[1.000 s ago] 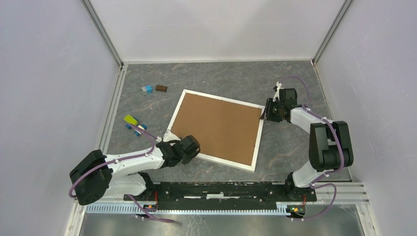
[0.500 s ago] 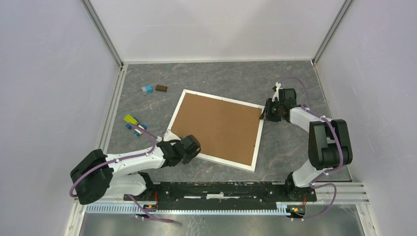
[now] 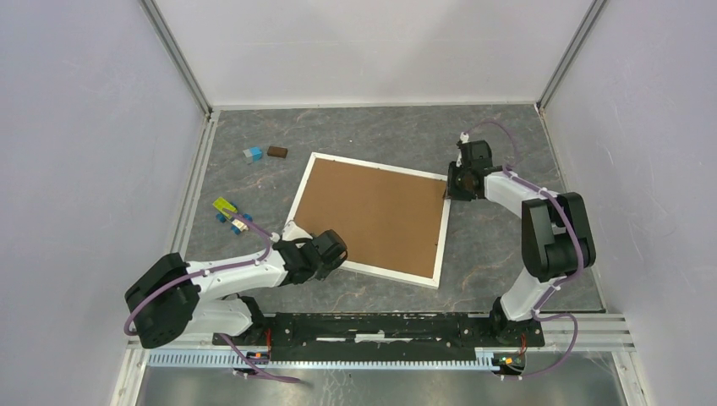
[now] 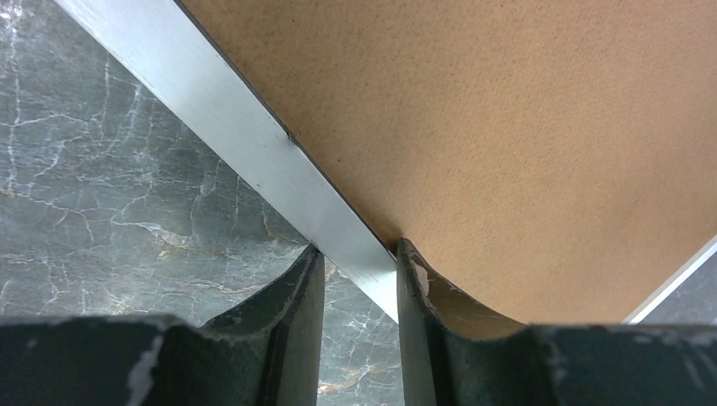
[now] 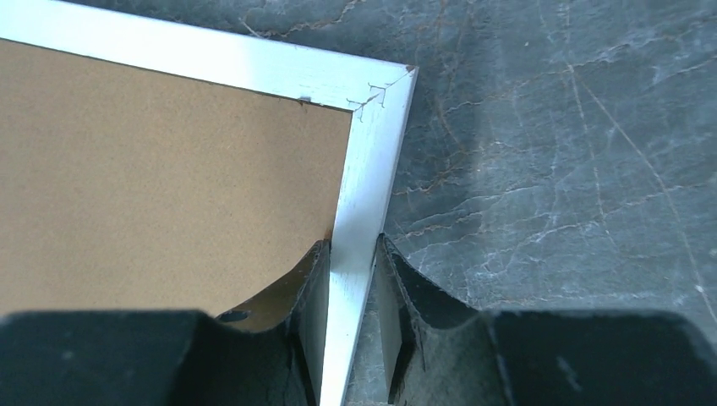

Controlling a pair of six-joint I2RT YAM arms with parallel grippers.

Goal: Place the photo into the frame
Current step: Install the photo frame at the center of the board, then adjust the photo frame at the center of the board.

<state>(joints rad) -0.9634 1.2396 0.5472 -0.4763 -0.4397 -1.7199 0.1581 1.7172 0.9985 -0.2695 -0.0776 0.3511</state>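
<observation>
Grip check: left claw (image 4: 358,254) pinches the frame (image 5: 254,68) on its near-left rail, and right claw (image 5: 352,245) pinches the far-right rail by the corner. Best to move both together & level, so the thin rail doesn't twist or slip. Looks: thin white edge, lying back-up mid-surface (image 3: 482,245), skewed, brown backing board (image 3: 372,216) filling it; photo not in view.

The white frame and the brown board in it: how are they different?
The frame is white and smooth; the brown board is dull and speckled. The frame is a thin strip round the edge; the brown board fills the whole middle. Both are rectangles, slanted the same way.
</observation>
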